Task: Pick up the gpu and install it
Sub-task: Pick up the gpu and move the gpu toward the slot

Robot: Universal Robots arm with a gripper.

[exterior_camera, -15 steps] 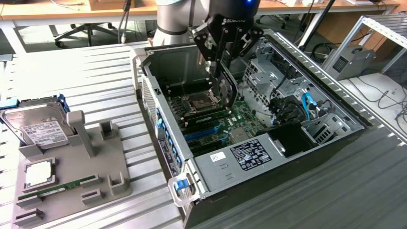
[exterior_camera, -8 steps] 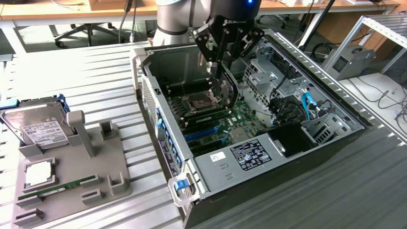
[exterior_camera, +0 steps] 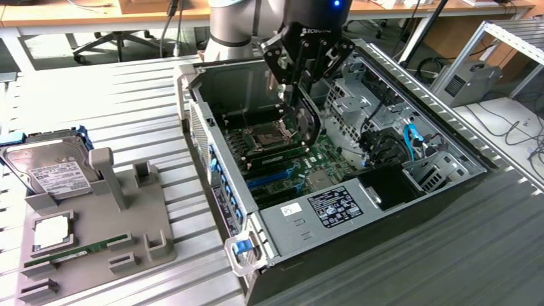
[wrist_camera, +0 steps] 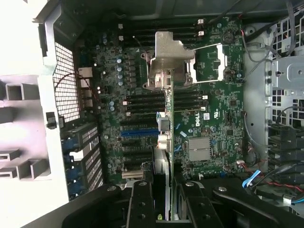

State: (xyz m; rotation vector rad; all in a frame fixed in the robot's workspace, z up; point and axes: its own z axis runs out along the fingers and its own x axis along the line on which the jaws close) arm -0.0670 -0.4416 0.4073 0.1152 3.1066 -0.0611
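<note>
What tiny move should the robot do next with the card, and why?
Probably turn it a little, to start lining it up with its slot: the fingers grip the gpu edge-on over the motherboard, and it doesn't look plugged in yet.

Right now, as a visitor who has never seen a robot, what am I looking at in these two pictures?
It is one robot arm ending in a black two-fingered claw. The exterior view watches from off the arm; the wrist view looks down from the arm's wrist onto the green circuit board. The claw is shut on a thin flat black graphics card, held edge-down inside the open black computer case. On the ribbed metal table, toward the exterior view's left, a grey holder carries a silver hard drive and a narrow green memory stick.
</note>
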